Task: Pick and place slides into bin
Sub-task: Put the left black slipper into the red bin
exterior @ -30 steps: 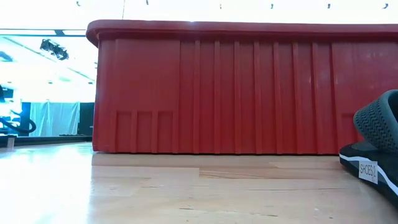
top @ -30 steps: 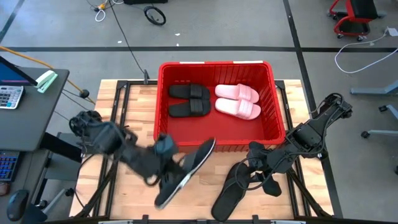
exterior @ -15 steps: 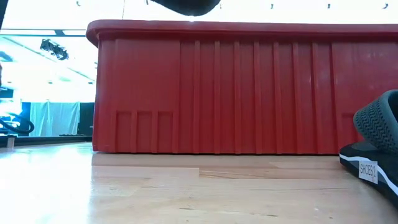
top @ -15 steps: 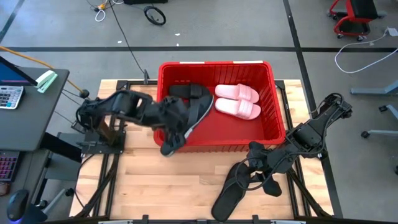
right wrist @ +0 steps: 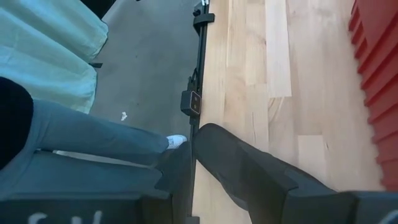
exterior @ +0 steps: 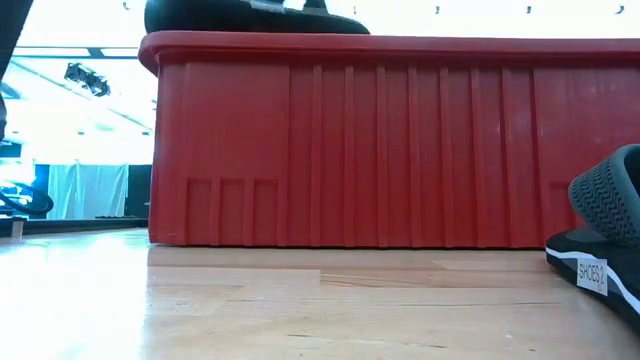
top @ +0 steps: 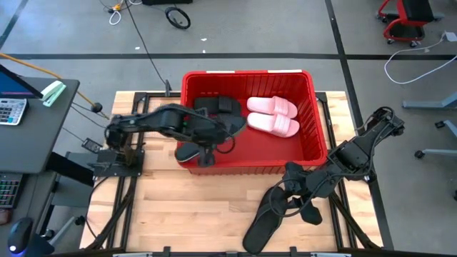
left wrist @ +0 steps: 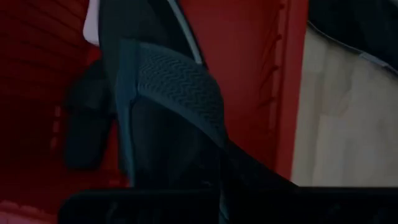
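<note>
The left tool (top: pixel 207 143) is clamped on a black flip-flop (top: pixel 214 134) that lies across the front rim of the red bin (top: pixel 314 107). To finish well, carry the flip-flop fully past the rim before letting go. The right tool (top: pixel 300 193) rests on the counter (top: pixel 214 207) at the second flip-flop (top: pixel 268 218); its fingers cannot be made out.

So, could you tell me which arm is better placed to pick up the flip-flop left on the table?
Right: its claw rests beside that flip-flop, while the left claw holds another above the bin.
</note>
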{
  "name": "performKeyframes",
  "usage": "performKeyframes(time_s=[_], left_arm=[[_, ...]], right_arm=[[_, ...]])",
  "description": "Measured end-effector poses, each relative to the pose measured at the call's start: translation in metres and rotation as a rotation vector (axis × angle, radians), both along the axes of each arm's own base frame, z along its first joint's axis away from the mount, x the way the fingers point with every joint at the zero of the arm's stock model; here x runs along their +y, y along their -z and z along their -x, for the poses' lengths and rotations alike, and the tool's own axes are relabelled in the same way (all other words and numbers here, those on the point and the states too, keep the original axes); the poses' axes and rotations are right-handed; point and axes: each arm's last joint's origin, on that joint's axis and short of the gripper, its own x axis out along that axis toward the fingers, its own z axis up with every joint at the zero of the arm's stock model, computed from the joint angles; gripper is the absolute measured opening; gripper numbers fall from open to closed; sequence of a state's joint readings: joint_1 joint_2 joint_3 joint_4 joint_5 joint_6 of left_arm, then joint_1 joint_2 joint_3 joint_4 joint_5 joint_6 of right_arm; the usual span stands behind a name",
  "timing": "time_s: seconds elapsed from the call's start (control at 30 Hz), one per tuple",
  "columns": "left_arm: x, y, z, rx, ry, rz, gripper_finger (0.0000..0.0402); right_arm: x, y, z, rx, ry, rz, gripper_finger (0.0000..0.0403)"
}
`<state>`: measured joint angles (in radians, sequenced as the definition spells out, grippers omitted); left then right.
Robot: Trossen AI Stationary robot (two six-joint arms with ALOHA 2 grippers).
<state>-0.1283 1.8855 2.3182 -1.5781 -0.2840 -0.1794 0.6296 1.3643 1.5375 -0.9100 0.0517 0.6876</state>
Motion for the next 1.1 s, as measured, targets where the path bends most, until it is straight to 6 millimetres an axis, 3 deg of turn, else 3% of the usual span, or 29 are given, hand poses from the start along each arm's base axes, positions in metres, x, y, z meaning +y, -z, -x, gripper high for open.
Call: performKeyframes(time_s=[0.37,0.7,1.1], left_arm=[[0.006,0.048,-0.044,0.173,0.144,-0.133,0.0002],[0.027,0.067,-0.081,0.1,0.233,-0.223,0.0002],[0.048,0.129,-0.108,0.282,0.153,-0.13,0.0002]], right_arm=[[0.0,-0.001,-0.001,-0.007,0.002,-0.003,0.0132],[-0.008,-0.001,-0.006,-0.012,0.032,0.002,0.0132],[-0.01,0.0,-0.007,-0.009,0.04,0.003,0.0132]])
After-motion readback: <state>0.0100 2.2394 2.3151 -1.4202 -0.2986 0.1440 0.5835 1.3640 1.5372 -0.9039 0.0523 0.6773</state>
